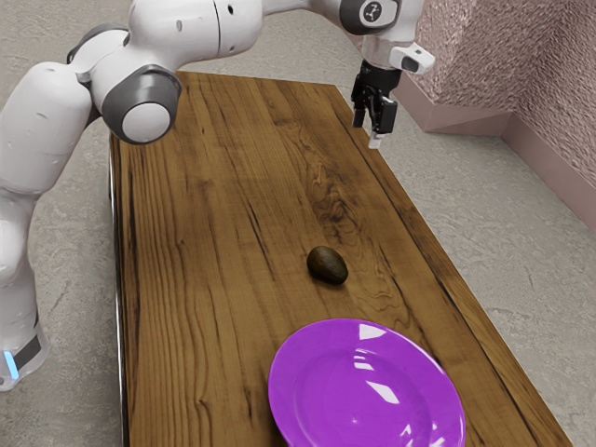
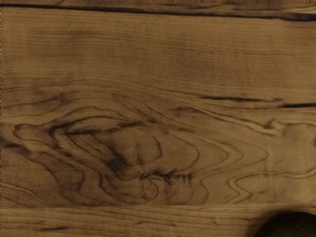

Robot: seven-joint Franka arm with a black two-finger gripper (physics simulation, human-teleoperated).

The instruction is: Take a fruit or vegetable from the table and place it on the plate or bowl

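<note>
Fruit (image 1: 328, 265), dark brown and egg-shaped, is seen lying on the wooden table (image 1: 214, 233), well apart from the gripper (image 1: 370, 130). The gripper is held up in the air with its fingers apart and nothing between them, and the purple plate (image 1: 366, 386) is set even farther from it, just past the fruit. Because the fruit is round and smooth, it could be bumped and rolled away, or squeezed out of the fingers, if the gripper is brought down off its middle, and it could be dropped beside the plate if let go too soon. One fruit, one plate, one table and one gripper are counted.
</note>
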